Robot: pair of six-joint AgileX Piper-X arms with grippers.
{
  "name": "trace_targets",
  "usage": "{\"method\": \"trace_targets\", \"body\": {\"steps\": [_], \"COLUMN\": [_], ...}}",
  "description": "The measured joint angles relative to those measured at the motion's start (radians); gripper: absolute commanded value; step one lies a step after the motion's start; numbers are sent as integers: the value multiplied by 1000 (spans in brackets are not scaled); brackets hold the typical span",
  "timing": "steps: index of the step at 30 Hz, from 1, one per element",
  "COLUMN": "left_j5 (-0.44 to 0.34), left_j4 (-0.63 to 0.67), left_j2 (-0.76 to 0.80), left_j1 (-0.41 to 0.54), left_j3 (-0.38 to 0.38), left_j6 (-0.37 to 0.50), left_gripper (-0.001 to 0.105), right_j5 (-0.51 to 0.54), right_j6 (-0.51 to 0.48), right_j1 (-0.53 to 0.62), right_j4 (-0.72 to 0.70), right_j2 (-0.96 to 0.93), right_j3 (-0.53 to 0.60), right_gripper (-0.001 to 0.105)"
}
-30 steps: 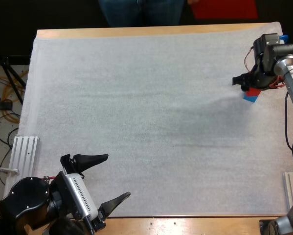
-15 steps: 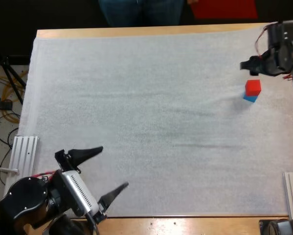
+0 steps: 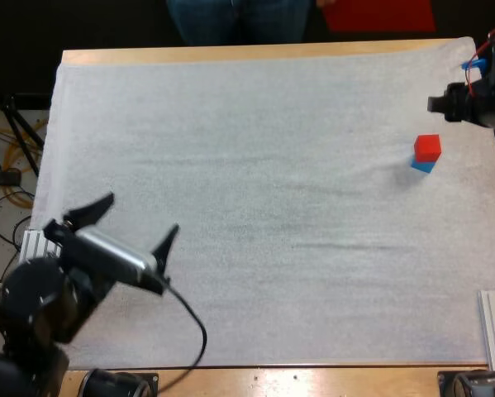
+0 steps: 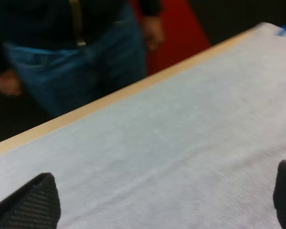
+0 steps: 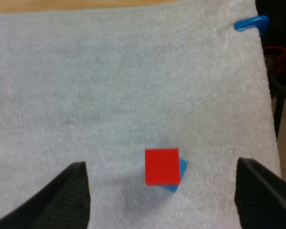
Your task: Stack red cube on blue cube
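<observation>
The left hand had swung from the counter's near edge to the mat's left side, fingers wide. The right hand had withdrawn, wide and empty. The red cube sat on the blue cube, far right.

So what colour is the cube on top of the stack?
Red. The top cube sits on a blue cube, clearest in the right wrist view.
</observation>
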State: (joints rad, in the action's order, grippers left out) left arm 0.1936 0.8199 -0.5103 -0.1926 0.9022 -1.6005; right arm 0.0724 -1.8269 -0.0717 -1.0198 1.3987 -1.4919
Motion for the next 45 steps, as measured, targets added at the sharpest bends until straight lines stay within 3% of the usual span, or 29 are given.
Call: {"method": "trace_targets", "body": {"steps": [2,6,25,32,37,45], "left_j5": [67,98,115,194,201,206], "left_j4": [-39,-68,5,59,77,194], "left_j2": [-30,-38,73,237,354,524], "left_j1": [120,234,239,239,226,227], "left_j3": [0,0,0,0,-16,-108], "left_j6": [3,3,5,8,8,12], "left_gripper": [87,87,87,87,87,87], "right_j5": [0,0,59,59,59,53], "right_j6": [-9,-31,-35,13,32,34], "right_j1": [0,0,0,0,0,0], "right_j4": [6,10,-3,-10,-10,-15], "right_j2": [-49,-136,-727,-1007,-1188,-1406], "right_j3": [48,122,558,671,740,839], "right_gripper": [62,62,62,62,62,62]}}
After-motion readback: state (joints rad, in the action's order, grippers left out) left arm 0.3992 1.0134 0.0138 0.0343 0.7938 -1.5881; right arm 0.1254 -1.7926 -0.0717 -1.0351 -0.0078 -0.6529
